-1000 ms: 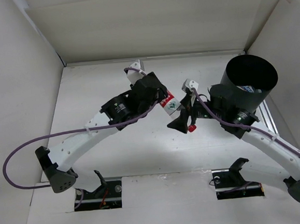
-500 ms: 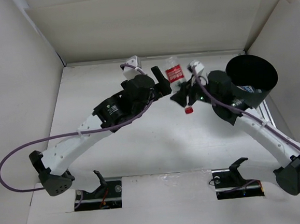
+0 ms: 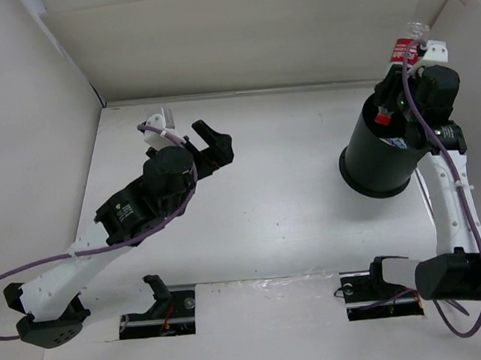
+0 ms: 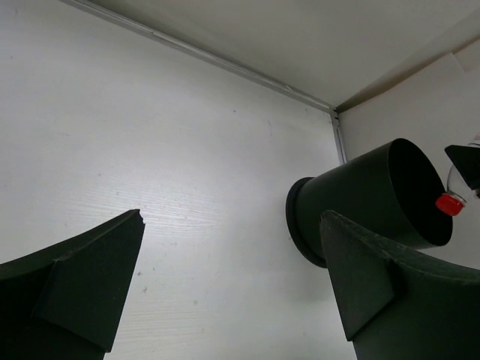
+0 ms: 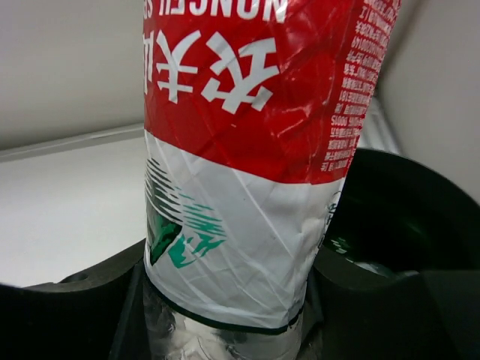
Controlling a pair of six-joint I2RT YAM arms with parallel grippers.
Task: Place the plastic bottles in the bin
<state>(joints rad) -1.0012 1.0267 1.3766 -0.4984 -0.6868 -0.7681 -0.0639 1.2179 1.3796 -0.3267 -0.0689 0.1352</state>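
Spanning the whole enclosure floor: white surface (image 3: 267, 195), walled with white panels.

Bin (image 3: 371, 165): black, round, tapered. Sits on the surface at the right side, close to the right wall. Left wrist view shows its dark mouth (image 4: 375, 191) open toward the right claw.

Left arm (image 3: 126, 214): reaches up the left half of the surface, well apart from the bin.

Right arm (image 3: 451, 205): runs up along the right edge and bends over the bin.

Left claw (image 3: 211, 149): released, jaws spread wide, nothing between them. Hangs above bare surface; its two dark fingers (image 4: 82, 292) frame the left wrist view.

Right claw (image 3: 396, 88): clenched on the bottle (image 3: 403, 50), raised over the bin's mouth.

Bottle: clear plastic, held upended and tilted, base high toward the back wall, neck down toward the bin. Not in the bin yet. Right wrist view shows it (image 5: 247, 187) filling the frame between the dark jaws, bin rim just behind.

Label (image 5: 262, 90): red above, white with green print below, wrinkled.

Cap (image 4: 450, 202): red, lowest point of the bottle, just at the bin's rim.
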